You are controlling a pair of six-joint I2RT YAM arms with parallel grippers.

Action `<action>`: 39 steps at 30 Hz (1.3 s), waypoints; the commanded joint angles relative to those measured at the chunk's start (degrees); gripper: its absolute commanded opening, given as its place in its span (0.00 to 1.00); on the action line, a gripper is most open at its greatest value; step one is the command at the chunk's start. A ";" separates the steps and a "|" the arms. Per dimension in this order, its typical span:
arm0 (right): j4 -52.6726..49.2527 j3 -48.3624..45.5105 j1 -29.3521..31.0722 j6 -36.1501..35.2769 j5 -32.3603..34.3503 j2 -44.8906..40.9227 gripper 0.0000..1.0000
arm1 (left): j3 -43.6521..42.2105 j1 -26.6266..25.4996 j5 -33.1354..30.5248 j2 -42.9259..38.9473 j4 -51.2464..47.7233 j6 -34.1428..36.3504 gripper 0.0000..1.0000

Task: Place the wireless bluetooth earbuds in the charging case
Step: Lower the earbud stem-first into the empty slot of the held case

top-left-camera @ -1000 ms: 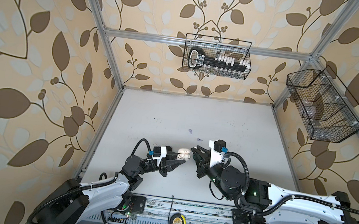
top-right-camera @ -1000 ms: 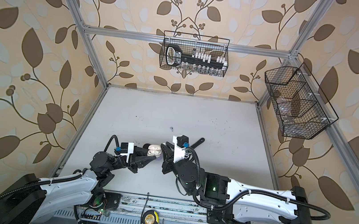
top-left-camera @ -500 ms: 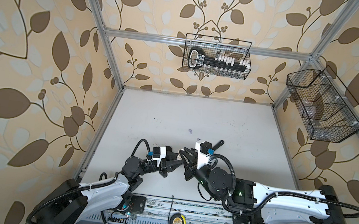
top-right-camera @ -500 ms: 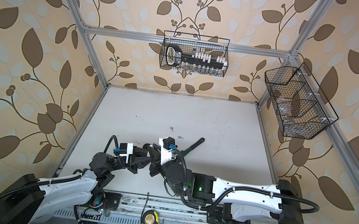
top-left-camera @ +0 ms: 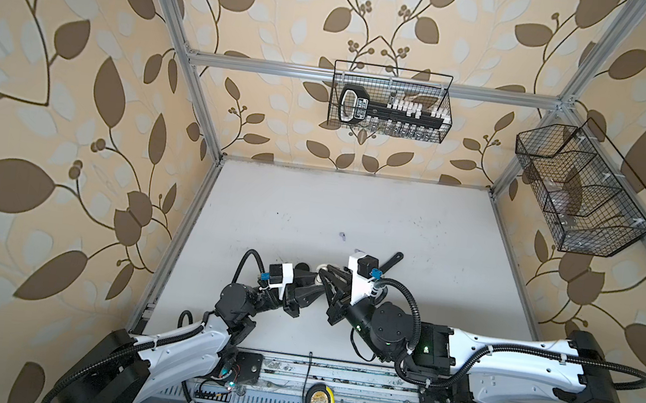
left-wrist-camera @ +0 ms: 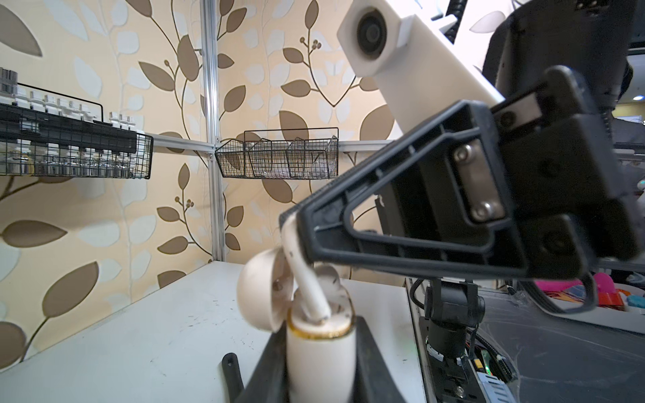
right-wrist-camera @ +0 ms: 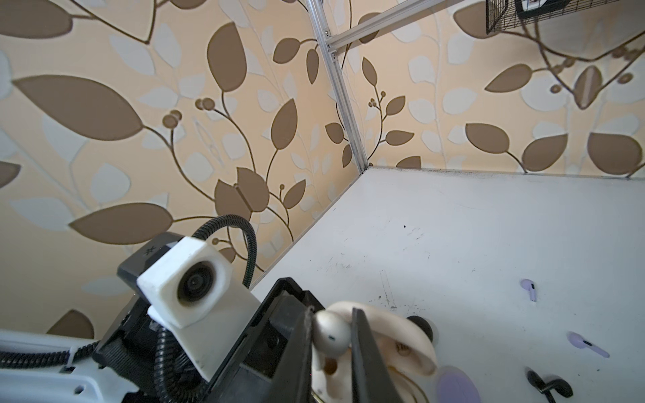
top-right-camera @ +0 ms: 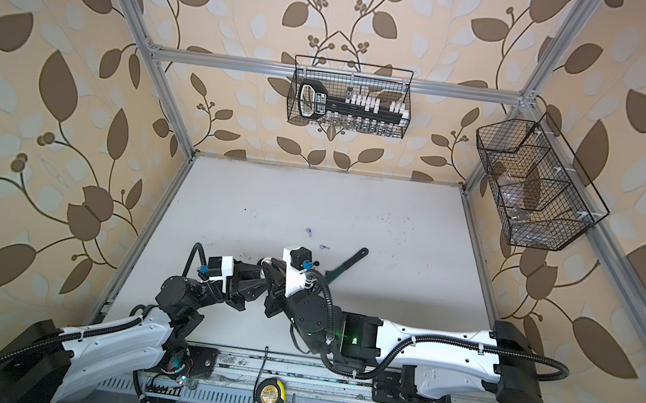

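My left gripper (left-wrist-camera: 319, 352) is shut on a cream-white charging case (left-wrist-camera: 321, 366), held upright with its lid (left-wrist-camera: 260, 289) hinged open. My right gripper (right-wrist-camera: 331, 315) is shut on a white earbud (right-wrist-camera: 331, 335) and holds it over the open case (right-wrist-camera: 394, 324). The earbud's stem (left-wrist-camera: 309, 282) slants down with its tip at the case's mouth. In both top views the two grippers (top-left-camera: 317, 283) (top-right-camera: 265, 277) meet at the table's front middle and hide the case. Two lilac earbuds (top-right-camera: 309, 232) (top-right-camera: 324, 247) lie on the table beyond them, also seen in the right wrist view (right-wrist-camera: 529, 289) (right-wrist-camera: 586, 343).
A long dark wrench-shaped tool (top-right-camera: 349, 261) lies just right of the grippers. A small black round item (right-wrist-camera: 420, 326) sits behind the lid, and a blurred lilac object (right-wrist-camera: 457, 387) is close by. Wire baskets hang on the back wall (top-left-camera: 390, 102) and the right wall (top-left-camera: 582, 192). A tape measure (top-left-camera: 317, 400) lies on the front rail.
My right arm has moved a little to the left and brought its gripper onto the left gripper, so the case now lies beneath it. The left arm has held still.
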 commanded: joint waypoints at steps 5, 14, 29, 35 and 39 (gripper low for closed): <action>1.67 -0.69 0.39 0.67 2.15 0.18 0.16 | 0.58 -0.52 -0.75 -1.17 2.91 -0.05 0.00; 2.37 -1.39 0.40 0.23 2.60 -1.02 0.16 | 0.63 -0.52 -0.93 -1.16 2.52 0.22 0.00; 2.40 -2.19 1.13 -0.73 3.95 -2.10 0.16 | 0.58 -0.52 -1.54 -1.56 1.56 0.72 0.00; 1.59 -1.85 1.11 -0.64 4.93 -0.66 0.16 | 0.58 -0.52 -1.54 -1.70 1.22 0.75 0.00; 1.36 -1.57 1.15 -0.60 5.18 0.15 0.17 | 0.64 -0.52 -1.54 -1.91 1.16 0.75 0.00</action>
